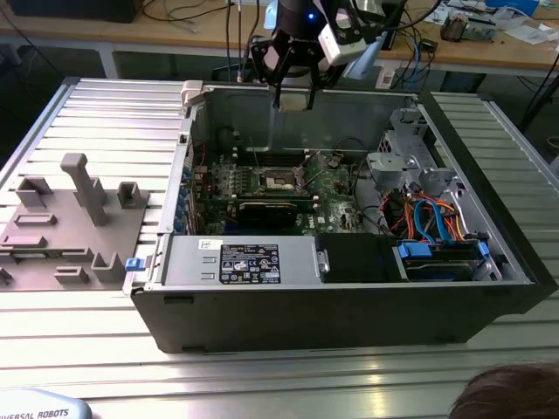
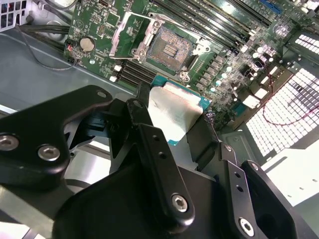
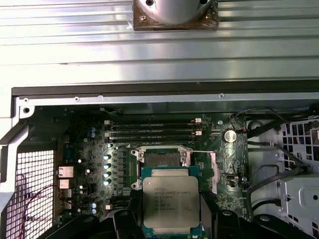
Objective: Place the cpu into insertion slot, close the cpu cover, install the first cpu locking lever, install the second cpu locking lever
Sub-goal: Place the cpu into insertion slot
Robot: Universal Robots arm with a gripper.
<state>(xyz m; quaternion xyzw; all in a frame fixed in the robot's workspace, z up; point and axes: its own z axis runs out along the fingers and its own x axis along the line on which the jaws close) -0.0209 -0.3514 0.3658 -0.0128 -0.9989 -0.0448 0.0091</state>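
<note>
The black two-fingered end effector (image 1: 294, 98) pinches the cpu (image 3: 171, 199), a small flat square chip with a silver-grey metal top on a green-edged base, with one finger against each of two opposite edges. In the exterior view it hangs over the far wall of the open dark grey computer case (image 1: 349, 305), which lies on its side on the ribbed aluminium desk (image 1: 87, 113), and it sits well above the green motherboard (image 1: 336, 185). The bare square insertion slot (image 3: 160, 158) lies below the chip, deeper in the case and apart from it. In the first wrist view the chip's sides run roughly parallel to the slot's sides and it overlaps the slot's near edge. The cpu cover (image 2: 128, 34), a thin silvery frame plate with a square window, stands swung open beside the slot.
</note>
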